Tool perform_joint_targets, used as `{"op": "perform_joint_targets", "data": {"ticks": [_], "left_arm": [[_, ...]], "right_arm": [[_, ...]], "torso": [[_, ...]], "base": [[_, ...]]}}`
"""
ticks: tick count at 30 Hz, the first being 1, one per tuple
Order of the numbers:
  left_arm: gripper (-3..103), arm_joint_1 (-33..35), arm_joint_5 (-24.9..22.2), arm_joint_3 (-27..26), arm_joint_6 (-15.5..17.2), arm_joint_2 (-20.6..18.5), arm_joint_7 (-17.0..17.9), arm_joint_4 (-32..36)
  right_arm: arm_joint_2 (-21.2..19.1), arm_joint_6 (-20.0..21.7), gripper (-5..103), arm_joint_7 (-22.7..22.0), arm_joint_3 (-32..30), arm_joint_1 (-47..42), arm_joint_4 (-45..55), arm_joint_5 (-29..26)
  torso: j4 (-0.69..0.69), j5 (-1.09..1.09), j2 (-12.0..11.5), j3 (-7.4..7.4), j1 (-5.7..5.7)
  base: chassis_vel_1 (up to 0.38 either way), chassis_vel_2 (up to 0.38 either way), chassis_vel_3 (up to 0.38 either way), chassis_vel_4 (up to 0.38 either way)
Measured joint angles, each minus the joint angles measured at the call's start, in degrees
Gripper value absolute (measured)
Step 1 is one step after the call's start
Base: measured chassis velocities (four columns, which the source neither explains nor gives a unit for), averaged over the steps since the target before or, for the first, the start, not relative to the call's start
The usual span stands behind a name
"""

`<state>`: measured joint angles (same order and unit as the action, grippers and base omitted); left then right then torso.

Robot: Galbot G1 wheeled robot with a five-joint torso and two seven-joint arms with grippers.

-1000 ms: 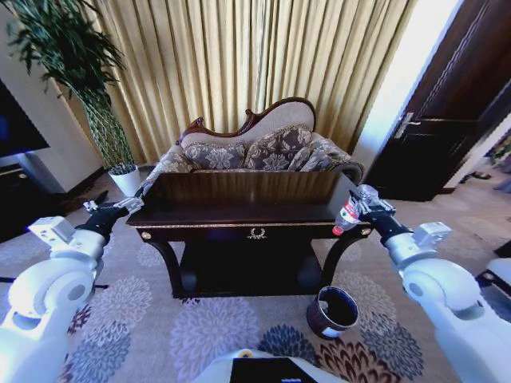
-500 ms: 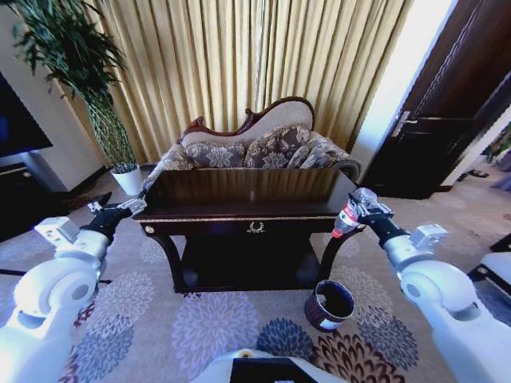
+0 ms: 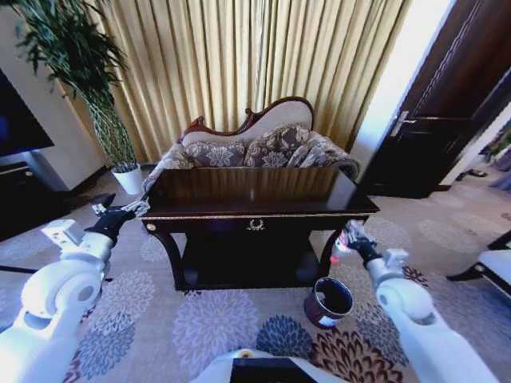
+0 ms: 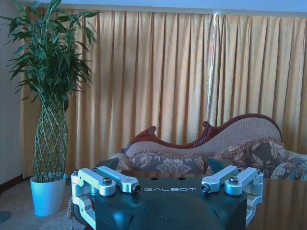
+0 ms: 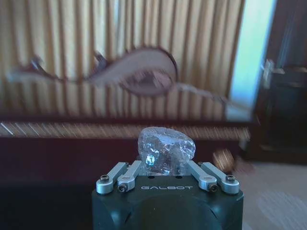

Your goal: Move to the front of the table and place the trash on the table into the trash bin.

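The table (image 3: 239, 187) of glossy dark wood stands straight ahead, with its gold emblem (image 3: 255, 226) at front centre. My right gripper (image 3: 348, 242) is shut on a clear plastic bottle (image 3: 343, 239) with a red label. It hangs below the table's right front corner, beside the leg and a little above the trash bin (image 3: 328, 304). In the right wrist view the crumpled clear bottle (image 5: 165, 149) sits between the fingers (image 5: 125, 176), with the table's front edge (image 5: 72, 130) beyond. My left gripper (image 3: 128, 209) hovers by the table's left front corner.
A patterned sofa (image 3: 255, 148) stands right behind the table, before gold curtains. A tall plant in a white pot (image 3: 128, 179) is at the back left, a dark door (image 3: 447, 136) at the right. A chair seat (image 3: 493, 267) juts in at the right edge. Floral carpet lies around the bin.
My right gripper has come down with the bottle from tabletop height to below the table's corner, nearer the bin. The left arm has hardly moved. The view has shifted slightly.
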<state>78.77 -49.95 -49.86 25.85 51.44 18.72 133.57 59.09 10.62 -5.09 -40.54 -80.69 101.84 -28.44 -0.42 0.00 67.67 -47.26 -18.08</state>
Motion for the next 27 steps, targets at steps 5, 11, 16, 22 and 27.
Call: {"op": "perform_joint_targets", "data": {"ticks": [5,11,16,22,27], "left_arm": [[100,0.21,0.27,0.02,-0.30,-0.03,-0.24,0.05],[100,0.18,0.89,0.57,-0.53,0.36,-0.24,0.03],[100,0.33,1.57,0.97,-0.63,0.78,-0.25,0.14],[100,0.72,1.96,1.24,-0.71,1.00,-0.27,0.95],[100,0.91,1.99,0.91,-0.77,1.00,-0.27,1.09]], "right_arm": [[1.07,-3.78,25,0.97,2.19,4.31,-12.22,3.28],[2.27,-13.36,25,2.85,5.09,13.31,-37.73,10.61],[3.15,-15.40,25,3.03,6.99,18.40,-46.27,9.88],[6.21,-15.62,25,3.13,8.58,23.01,-49.19,9.64],[7.51,-15.42,25,3.13,8.73,24.16,-50.41,10.80]], "torso": [[0.01,-0.01,0.00,0.00,-0.01],[-0.01,0.00,0.00,0.00,0.00],[-0.02,0.00,0.00,0.00,-0.01],[0.01,-0.01,0.00,0.00,0.00],[-0.01,-0.01,0.00,0.00,0.00]], "base": [[0.000,0.000,0.000,0.000],[0.000,0.000,0.000,0.000],[0.000,0.000,0.000,0.000],[0.000,0.000,0.000,0.000],[0.000,0.000,0.000,0.000]]}}
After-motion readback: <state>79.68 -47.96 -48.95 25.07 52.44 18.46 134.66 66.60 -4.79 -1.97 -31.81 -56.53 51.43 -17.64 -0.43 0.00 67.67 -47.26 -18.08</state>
